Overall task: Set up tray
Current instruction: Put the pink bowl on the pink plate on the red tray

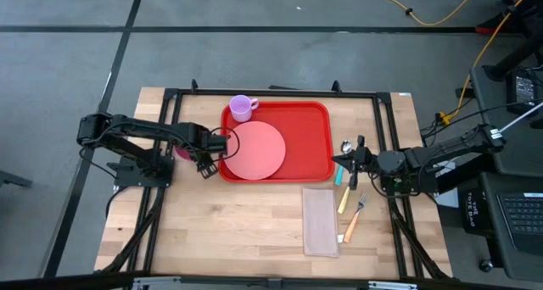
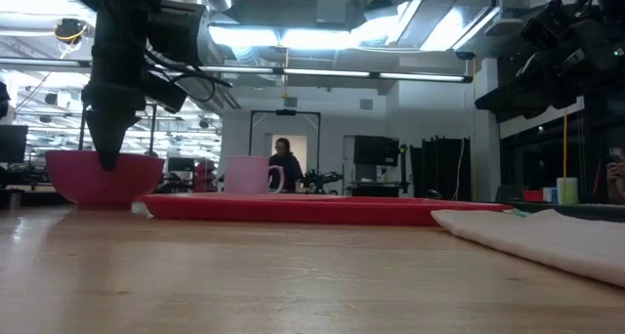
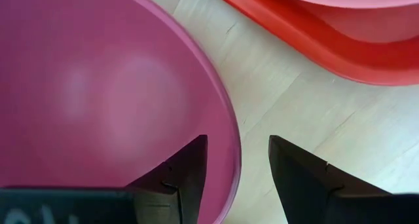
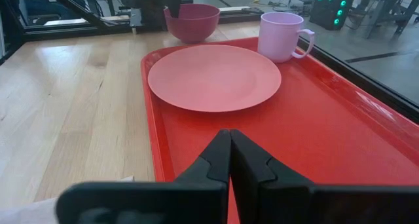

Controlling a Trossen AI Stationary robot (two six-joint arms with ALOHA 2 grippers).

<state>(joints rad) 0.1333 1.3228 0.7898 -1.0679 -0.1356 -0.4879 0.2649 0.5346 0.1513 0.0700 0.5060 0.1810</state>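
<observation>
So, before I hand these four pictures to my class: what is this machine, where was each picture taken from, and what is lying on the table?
It is a robot with two dark arms at a wooden table, each ending in a two-fingered pincer. One picture looks straight down from above, one looks level across the table top, and two come from cameras on the arms' wrists.

On the table lies a red tray holding a pink plate and a lilac mug. Beside the tray's left edge stands a magenta bowl. To the right lie a beige napkin and some cutlery.

The left pincer is open, its fingers straddling the bowl's rim, one inside and one outside; it has not closed on it. The right pincer is shut, holds nothing and waits at the tray's right edge.
</observation>
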